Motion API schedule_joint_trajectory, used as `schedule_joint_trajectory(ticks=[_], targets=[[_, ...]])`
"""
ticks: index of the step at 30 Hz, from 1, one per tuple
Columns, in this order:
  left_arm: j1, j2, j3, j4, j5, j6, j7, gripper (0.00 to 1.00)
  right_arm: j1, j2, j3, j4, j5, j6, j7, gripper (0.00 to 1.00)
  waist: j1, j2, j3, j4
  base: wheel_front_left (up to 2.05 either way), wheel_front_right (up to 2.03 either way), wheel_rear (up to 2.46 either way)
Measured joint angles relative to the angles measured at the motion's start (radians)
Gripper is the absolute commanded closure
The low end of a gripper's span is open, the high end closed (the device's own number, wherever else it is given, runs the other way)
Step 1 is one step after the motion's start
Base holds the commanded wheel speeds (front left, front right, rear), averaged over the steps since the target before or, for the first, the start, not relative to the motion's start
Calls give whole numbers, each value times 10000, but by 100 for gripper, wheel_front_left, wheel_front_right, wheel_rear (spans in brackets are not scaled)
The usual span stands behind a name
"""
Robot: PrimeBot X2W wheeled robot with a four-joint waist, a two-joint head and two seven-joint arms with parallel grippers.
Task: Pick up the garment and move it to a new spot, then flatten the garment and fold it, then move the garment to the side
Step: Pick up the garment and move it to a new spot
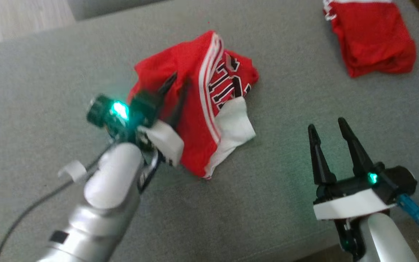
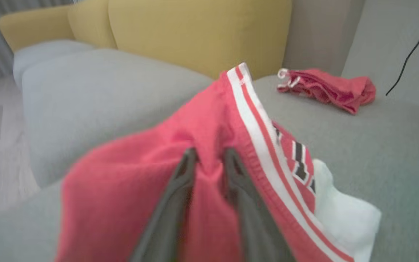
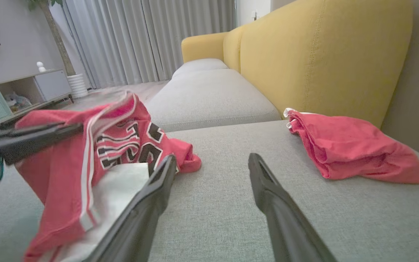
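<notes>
Presently, the garment [image 1: 195,120], red with white stripes, black lettering and a white panel, sits in a crumpled heap on the grey sofa seat [image 1: 49,72]. It is well apart from the second red garment [image 1: 375,36], which lies bundled near the yellow backrest [image 3: 322,54].

The left gripper [image 1: 180,82] is on the heap, on the side far from the second red garment. Its fingers [image 2: 189,163] stand narrowly apart with a ridge of red cloth between them. Whether that cloth is clamped or loose cannot be told.

The right gripper [image 1: 326,124] hangs over bare seat, nearer the robot than the second red garment and just beside the heap. Its jaws are wide and hold nothing.
</notes>
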Motion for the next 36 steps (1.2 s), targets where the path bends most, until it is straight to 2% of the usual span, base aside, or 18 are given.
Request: schedule_joint_trajectory(ticks=[4, 7, 11, 15, 19, 24, 31, 36], targets=[[81, -516, -96, 1670, 44, 711, -1814, 0, -291, -2, 257, 286, 77, 0, 0, 0, 1, 0, 388, 56, 0, 0, 0], [179, -660, -115, 1994, -105, 1154, -2232, 0, -290, -4, 295, 477, 77, -2, 0, 0, -2, 0, 270, 189, 0, 0, 0], [857, -681, 77, 393, -336, 1783, -2249, 0, -256, -21, 56, 587, 73, 0, 29, 0, -2, 0, -107, 612, 0, 0, 0], [2243, -696, 418, -1049, -280, 2088, -2259, 0, 107, -19, -228, 694, -58, 0, 29, 0, -3, 0, -687, 1119, 0, 0, 0], [3970, -677, 1152, -2314, 58, 2414, -2259, 0, 821, 4, -527, 752, -351, 0, 40, 0, -5, 0, -1375, 1667, 0, 0, 0], [5920, -646, 1964, -3931, 424, 2587, -2259, 0, 1550, 123, -905, 650, -570, 0, 42, 0, -5, 0, -2103, 2454, 0, 0, 0], [7965, -604, 2602, -5267, 823, 2255, -2259, 0, 2310, 249, -1271, 297, -907, 0, 42, 0, -5, 1, -2907, 3281, 0, 0, 0], [8673, -604, 2669, -5450, 1137, 2088, -2259, 0, 2879, 263, -1384, 155, -708, 0, 42, 0, -6, 1, -3228, 3506, 0, 0, 0]])
